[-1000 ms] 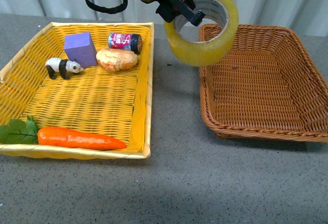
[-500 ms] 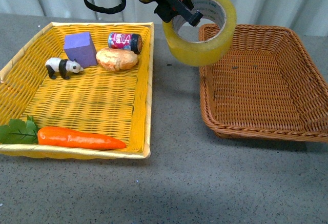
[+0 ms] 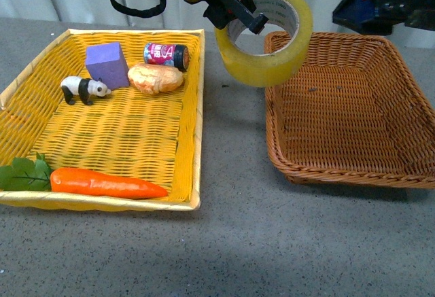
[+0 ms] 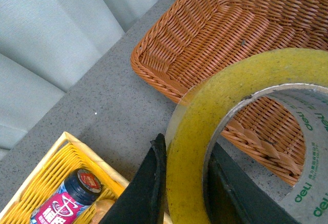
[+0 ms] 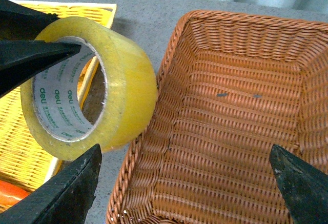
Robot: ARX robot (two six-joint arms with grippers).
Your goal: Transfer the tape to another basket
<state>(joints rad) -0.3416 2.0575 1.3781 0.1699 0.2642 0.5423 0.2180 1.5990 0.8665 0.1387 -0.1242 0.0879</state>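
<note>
The tape [image 3: 268,62], a wide translucent yellow roll with a white printed core, hangs in the air over the strip of table beside the brown wicker basket [image 3: 340,175], by its near-left corner. My left gripper [image 3: 246,13] is shut on the roll's wall, one finger inside the core and one outside. The left wrist view shows the tape [image 4: 189,147] pinched in the left gripper [image 4: 187,183], with the basket [image 4: 205,24] below. In the right wrist view, my right gripper [image 5: 184,183] stands open above the empty basket [image 5: 230,131], with the tape [image 5: 123,80] beside it.
The yellow woven basket [image 3: 194,107] on the left holds a carrot [image 3: 102,183], a toy panda [image 3: 83,89], a purple block [image 3: 107,64], a bread roll [image 3: 155,78] and a small can [image 3: 165,54]. My right arm [image 3: 384,1] shows at the top right, behind the brown basket.
The tape and my left gripper have barely moved. My right arm has come into the front view at the top right.
</note>
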